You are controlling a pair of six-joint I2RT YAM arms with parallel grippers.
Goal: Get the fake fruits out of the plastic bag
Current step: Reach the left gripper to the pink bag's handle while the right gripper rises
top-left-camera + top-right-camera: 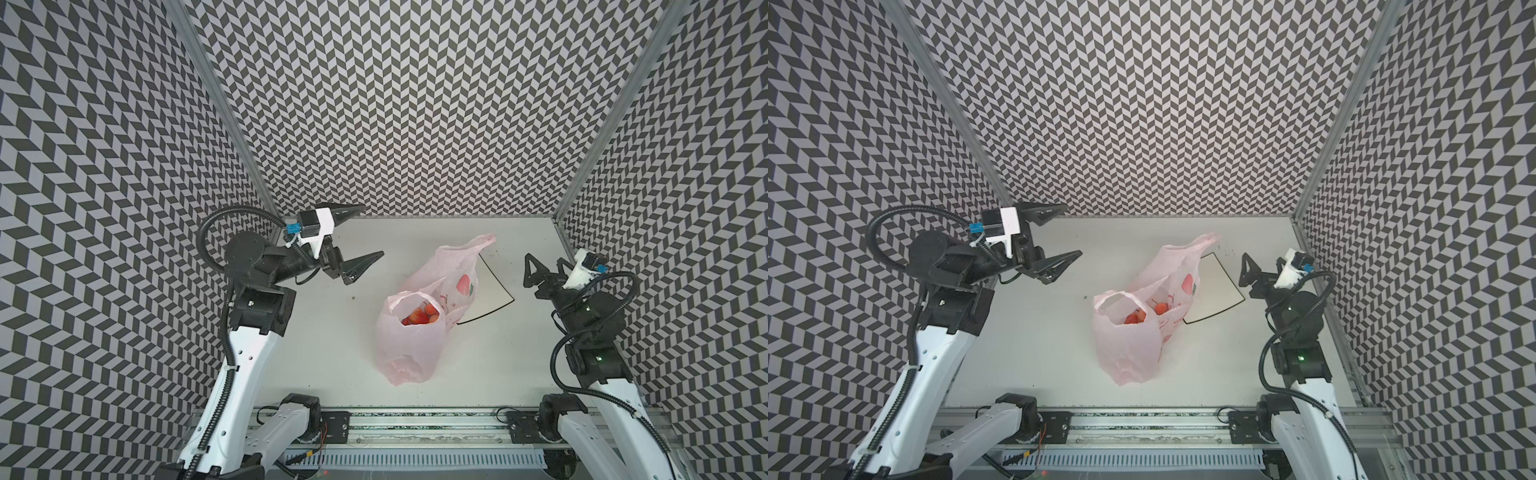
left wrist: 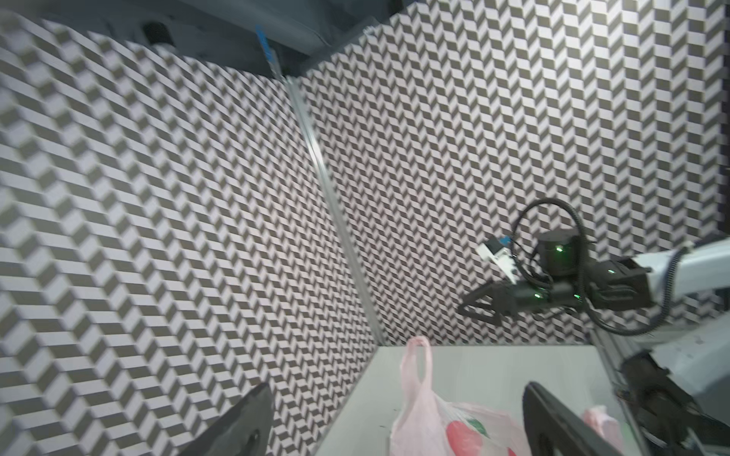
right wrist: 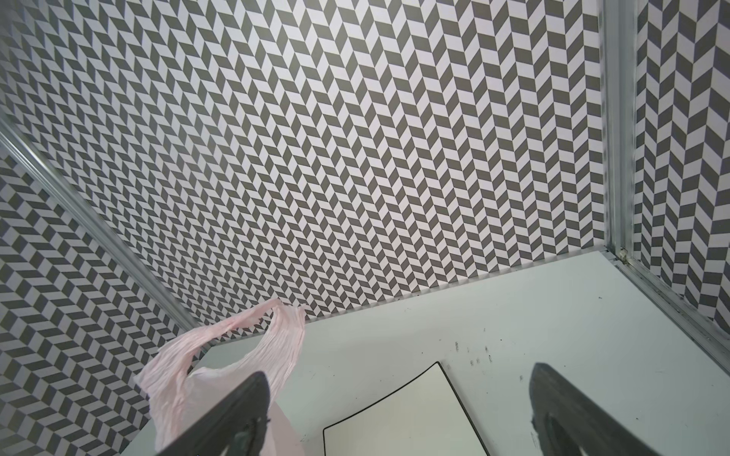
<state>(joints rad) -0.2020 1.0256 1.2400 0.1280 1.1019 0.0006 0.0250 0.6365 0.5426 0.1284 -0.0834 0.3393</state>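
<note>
Two end effectors hang above the counter (image 1: pixel 332 353), each with its jaws spread wide and nothing between them. The left end effector (image 1: pixel 368 232) points toward the middle of the counter; the plastic bag (image 1: pixel 409 345) lies ahead of its tips and lower down, well apart from them. The right end effector (image 1: pixel 544 266) sits near the counter's right edge, and the bag is off to its side, also well apart, with the plate (image 1: pixel 492 291) between the two.

The pale pink bag lies on the counter with its mouth gaping upward toward the camera head. Inside the mouth, the fake fruits (image 1: pixel 419 316) show as a small red and orange cluster; in a top view at least two round orange-red ones (image 1: pixel 1136 318) can be made out, though how many there are in all cannot be told. One loop handle (image 1: pixel 484 241) stretches away toward the back wall, and a red fruit print (image 1: pixel 464 283) marks the bag's side. The bag overlaps the left side of the white, black-rimmed plate.

From the left wrist view, the handle (image 2: pixel 414 367) stands up between that end effector's (image 2: pixel 395 426) two dark fingers. From the right wrist view, the plate (image 3: pixel 399 414) lies between that end effector's (image 3: pixel 399 410) fingers and the crinkled handle (image 3: pixel 237 355) rises just past one of them.
</note>
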